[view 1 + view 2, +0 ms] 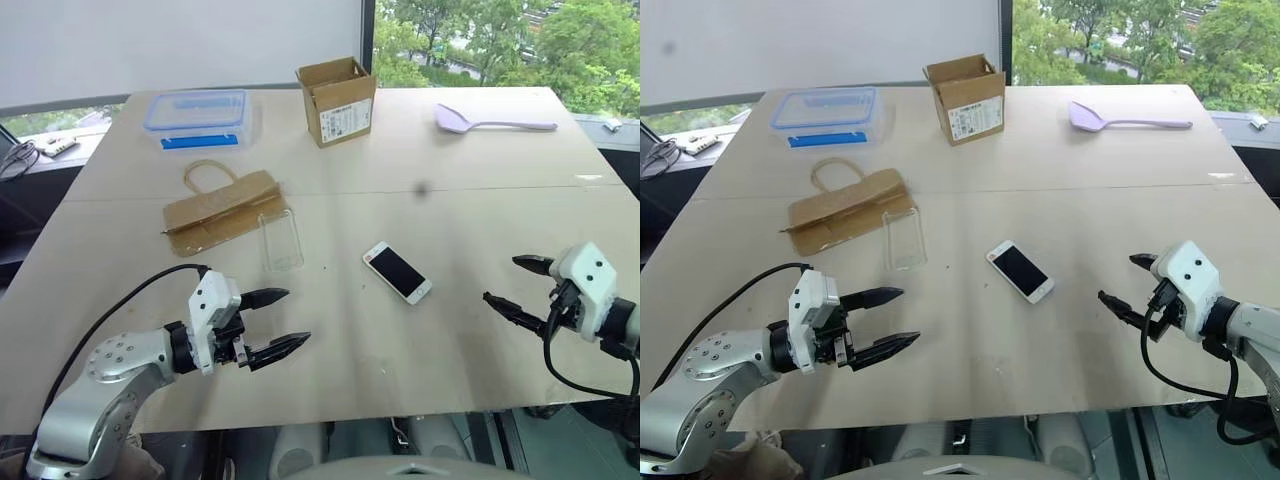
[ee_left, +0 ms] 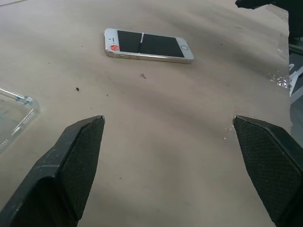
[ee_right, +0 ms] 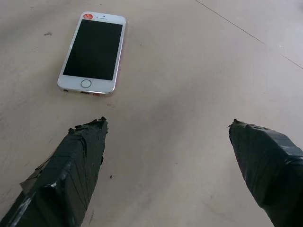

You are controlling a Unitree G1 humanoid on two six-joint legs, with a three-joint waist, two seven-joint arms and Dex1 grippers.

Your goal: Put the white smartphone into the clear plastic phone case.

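across the wide, matte beige table (image 1: 480,190), flat with a seam running side to side, everything sits spread out. far side first: a clear food box (image 1: 195,112) with a blue-rimmed lid toward the left, an open brown cardboard carton (image 1: 337,100) standing upright near the middle, a pale lilac plastic spoon (image 1: 490,122) lying toward the right. closer in on the left, a flattened brown paper bag (image 1: 220,212) with a loop handle. the clear plastic phone case (image 1: 280,240) lies touching the bag's right edge, a thin see-through shell with rounded corners, long axis running roughly away from the robot. near the centre, the white smartphone (image 1: 397,272) lies flat, black glossy screen up, white bezels, rounded corners, apart from the case and to its right. its long axis runs diagonally, the far end angled toward the left, the near end toward the right; in the right wrist view the home-button end faces the fingers. the left gripper (image 1: 277,323) hovers at the near left, black textured fingers spread wide with nothing between them, pointing toward the phone, which sits well ahead of the tips; a corner of the case shows just off to one side. the right gripper (image 1: 512,283) hovers at the near right, tape-wrapped fingers (image 3: 75,165) parted wide and empty, phone ahead of the tips and off to one side.
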